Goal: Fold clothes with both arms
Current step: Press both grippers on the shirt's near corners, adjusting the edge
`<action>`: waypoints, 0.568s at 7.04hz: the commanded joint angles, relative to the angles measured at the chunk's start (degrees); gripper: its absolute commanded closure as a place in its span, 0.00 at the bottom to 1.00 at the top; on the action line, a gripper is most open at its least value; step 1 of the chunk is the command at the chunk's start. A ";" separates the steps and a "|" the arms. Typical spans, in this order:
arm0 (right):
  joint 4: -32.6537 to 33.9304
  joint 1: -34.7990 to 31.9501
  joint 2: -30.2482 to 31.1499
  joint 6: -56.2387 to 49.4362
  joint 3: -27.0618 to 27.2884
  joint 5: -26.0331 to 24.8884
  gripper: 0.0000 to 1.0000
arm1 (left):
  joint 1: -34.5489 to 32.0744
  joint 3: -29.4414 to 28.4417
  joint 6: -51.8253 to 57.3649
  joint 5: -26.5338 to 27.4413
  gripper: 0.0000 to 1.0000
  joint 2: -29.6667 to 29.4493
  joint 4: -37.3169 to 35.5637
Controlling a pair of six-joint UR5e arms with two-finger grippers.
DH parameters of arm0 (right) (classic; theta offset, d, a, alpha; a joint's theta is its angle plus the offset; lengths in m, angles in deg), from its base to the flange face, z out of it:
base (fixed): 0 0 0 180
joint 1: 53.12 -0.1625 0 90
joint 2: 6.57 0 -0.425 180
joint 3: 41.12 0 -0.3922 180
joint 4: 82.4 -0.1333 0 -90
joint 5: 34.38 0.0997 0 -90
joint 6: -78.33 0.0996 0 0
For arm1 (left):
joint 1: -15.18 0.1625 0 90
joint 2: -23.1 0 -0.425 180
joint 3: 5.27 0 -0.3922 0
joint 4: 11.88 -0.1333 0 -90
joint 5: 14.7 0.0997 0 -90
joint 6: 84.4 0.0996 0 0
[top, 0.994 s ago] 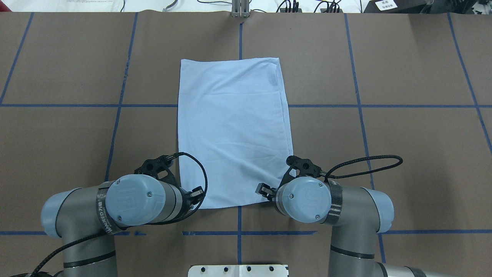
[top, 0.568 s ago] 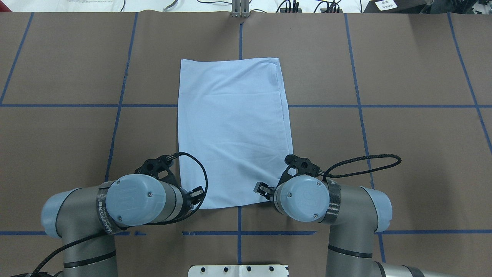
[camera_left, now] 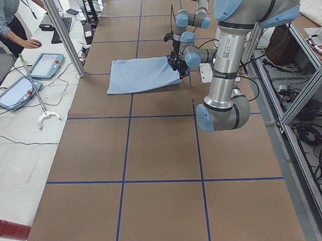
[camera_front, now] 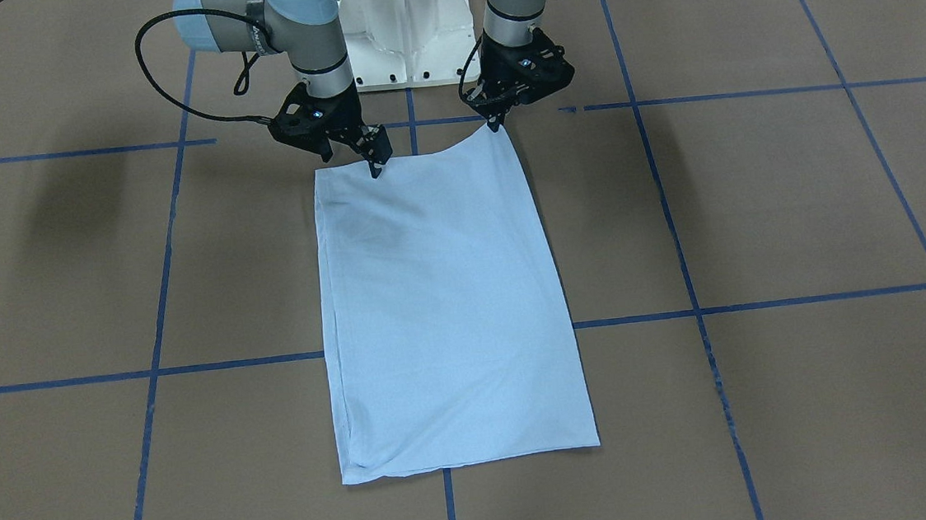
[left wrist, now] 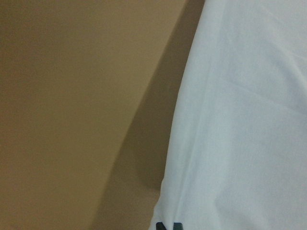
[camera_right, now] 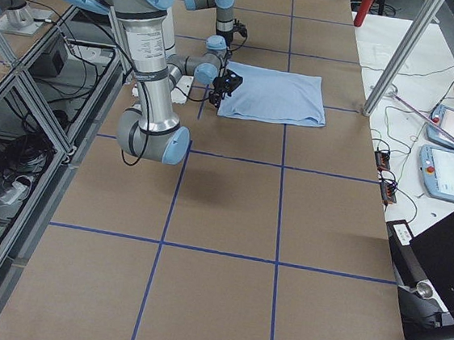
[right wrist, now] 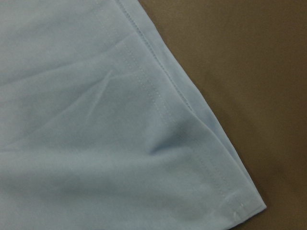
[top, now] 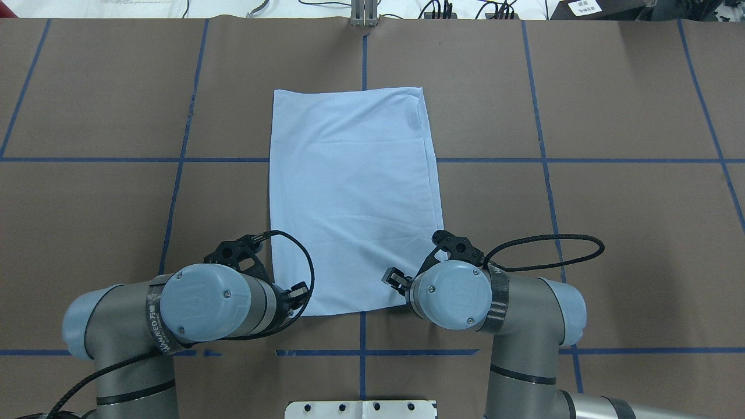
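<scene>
Overhead, left gripper [camera_front: 494,124] pinched the T-shirt [top: 349,192] at its seven-o'clock corner. Right gripper [camera_front: 377,166] touched its five-o'clock edge; finger state could not be told.

You have a brown table [top: 87,87], a light blue T-shirt [top: 349,192] folded to a long rectangle spread on it, blue tape lines [top: 116,159] running under the T-shirt, a white pedestal base [camera_front: 404,33] near the T-shirt's robot-side edge.
</scene>
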 commanded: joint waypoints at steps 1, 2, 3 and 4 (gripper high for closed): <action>-0.36 0.04 -1.40 1.77 -3.47 0.06 0.00 | 0.00 0.03 0.00 0.00 1.00 0.00 0.00; 0.08 0.04 -1.50 1.85 -3.31 0.15 0.00 | 0.00 0.03 0.00 0.09 1.00 0.00 0.00; 0.17 0.04 -1.50 1.85 -2.87 0.32 0.00 | 0.00 0.03 0.00 0.09 1.00 0.00 0.00; 0.17 -0.05 -1.41 1.85 -2.60 0.41 0.00 | 0.00 0.03 0.09 0.09 1.00 -0.09 0.00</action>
